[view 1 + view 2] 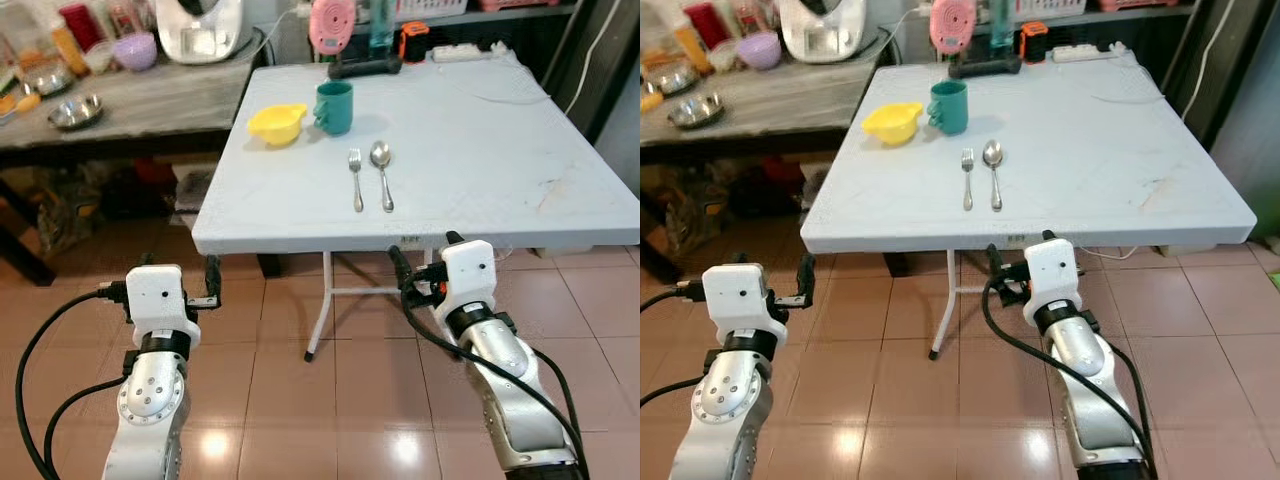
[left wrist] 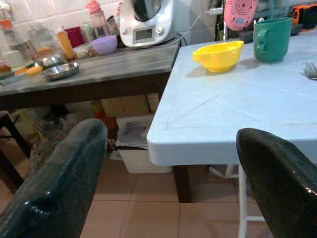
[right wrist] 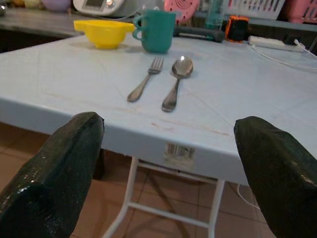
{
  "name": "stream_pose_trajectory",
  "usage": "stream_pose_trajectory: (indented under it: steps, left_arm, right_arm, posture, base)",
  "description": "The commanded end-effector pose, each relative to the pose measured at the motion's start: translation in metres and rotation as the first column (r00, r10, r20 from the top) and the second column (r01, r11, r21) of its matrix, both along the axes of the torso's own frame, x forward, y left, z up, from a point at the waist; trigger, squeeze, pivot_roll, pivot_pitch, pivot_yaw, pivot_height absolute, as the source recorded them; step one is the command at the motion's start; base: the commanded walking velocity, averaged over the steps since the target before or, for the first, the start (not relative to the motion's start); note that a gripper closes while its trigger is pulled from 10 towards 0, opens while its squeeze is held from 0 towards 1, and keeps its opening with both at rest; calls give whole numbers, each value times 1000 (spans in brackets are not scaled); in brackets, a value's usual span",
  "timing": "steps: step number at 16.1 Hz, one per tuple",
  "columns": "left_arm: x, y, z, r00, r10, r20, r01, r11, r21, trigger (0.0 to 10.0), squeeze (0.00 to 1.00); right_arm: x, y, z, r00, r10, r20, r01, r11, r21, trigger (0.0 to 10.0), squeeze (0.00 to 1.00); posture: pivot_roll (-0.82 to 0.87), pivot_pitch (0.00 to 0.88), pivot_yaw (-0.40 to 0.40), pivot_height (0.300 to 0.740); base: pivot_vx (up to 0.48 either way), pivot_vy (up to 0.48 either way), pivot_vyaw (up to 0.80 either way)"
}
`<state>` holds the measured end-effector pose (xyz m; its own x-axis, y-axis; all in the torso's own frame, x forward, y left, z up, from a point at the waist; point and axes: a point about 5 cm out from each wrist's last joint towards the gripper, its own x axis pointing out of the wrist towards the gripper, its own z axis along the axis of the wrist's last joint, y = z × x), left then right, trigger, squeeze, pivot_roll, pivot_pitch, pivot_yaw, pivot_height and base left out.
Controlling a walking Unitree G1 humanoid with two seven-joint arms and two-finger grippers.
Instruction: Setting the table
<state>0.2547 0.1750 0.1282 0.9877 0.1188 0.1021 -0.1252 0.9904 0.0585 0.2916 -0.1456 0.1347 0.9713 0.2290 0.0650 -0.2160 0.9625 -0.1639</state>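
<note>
A pale blue folding desk (image 1: 470, 170) stands on a tiled floor, with a darker wooden side desk (image 1: 130, 105) of kitchen clutter beside it. A fork (image 1: 355, 180) and spoon (image 1: 382, 175) lie side by side near the middle of the blue top, handles toward the robot, apparently laid out as a place setting. Just beyond them sit a yellow bowl (image 1: 277, 123) and a green mug (image 1: 335, 107), close together; I cannot tell whether either holds anything. On the side desk, a metal bowl (image 1: 75, 111) and a purple bowl (image 1: 136, 50) sit among jars. The left claw (image 1: 212, 285) and right claw (image 1: 398, 268) hover higher than the desk top, just short of the near edge, fingers spread apart and empty, probably readying a reach.
</note>
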Motion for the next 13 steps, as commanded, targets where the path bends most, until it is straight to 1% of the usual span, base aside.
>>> stream_pose_trajectory:
  steps: [1, 3, 4, 13]
  left_arm:
    - [-2, 6, -1, 1000, 31, -1, -31, 999, 18, 10000, 0]
    - [-2, 6, -1, 1000, 24, -4, -24, 1000, 10, 10000, 0]
    - [-2, 4, 0, 1000, -9, 3, 9, 1000, -19, 10000, 0]
    - [-1, 0, -1, 999, -30, 14, 30, 999, -38, 10000, 0]
  right_arm:
    - [-3, 6, 1, 1000, 27, 9, -27, 999, 17, 10000, 0]
    - [-4, 8, 1, 999, 34, 8, -34, 999, 22, 10000, 0]
    - [-4, 9, 1, 999, 40, 7, -40, 999, 24, 10000, 0]
    - [-6, 13, 0, 997, 77, 4, -77, 996, 33, 10000, 0]
  posture:
    - [-95, 86, 111, 740]
    - [-95, 86, 111, 740]
    - [-94, 88, 113, 740]
    - [-93, 86, 115, 740]
  base:
    - [0, 0, 0]
    - [0, 0, 0]
    - [0, 0, 0]
    - [472, 0, 0]
